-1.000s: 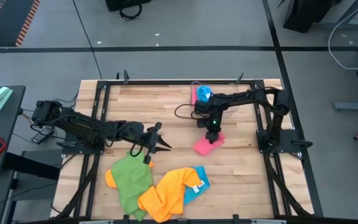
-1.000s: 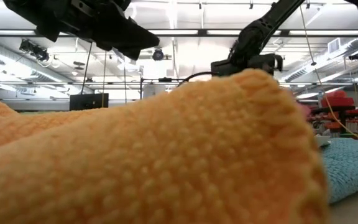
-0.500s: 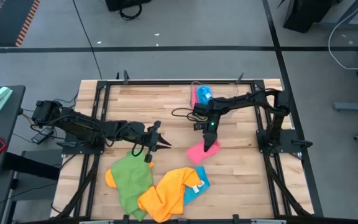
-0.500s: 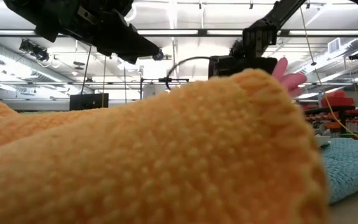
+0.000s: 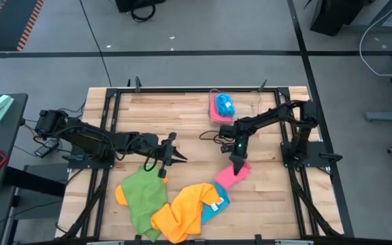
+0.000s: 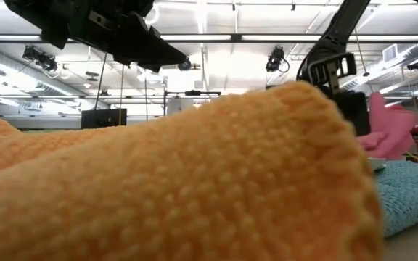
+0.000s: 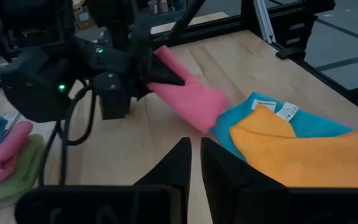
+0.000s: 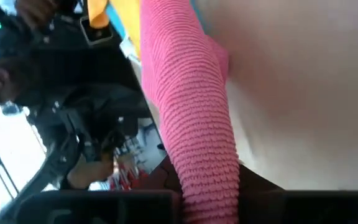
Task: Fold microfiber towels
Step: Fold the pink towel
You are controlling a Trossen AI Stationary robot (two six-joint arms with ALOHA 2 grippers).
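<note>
The left hand (image 5: 172, 158), fingers nearly together and empty, hovers above the green towel (image 5: 143, 197) heaped with orange (image 5: 182, 211) and blue ones (image 5: 216, 201). The right hand (image 5: 237, 163) grips the pink towel (image 5: 232, 175), swinging it through the air above the bench (image 5: 182, 116).

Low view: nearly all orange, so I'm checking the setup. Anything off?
Yes: the orange towel lies bunched right against the low camera, hiding most of the table; only the blue towel and held pink towel peek past.

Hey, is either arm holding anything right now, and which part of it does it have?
The right end effector is shut on the pink towel, pinching one end. The left end effector holds nothing.
</note>
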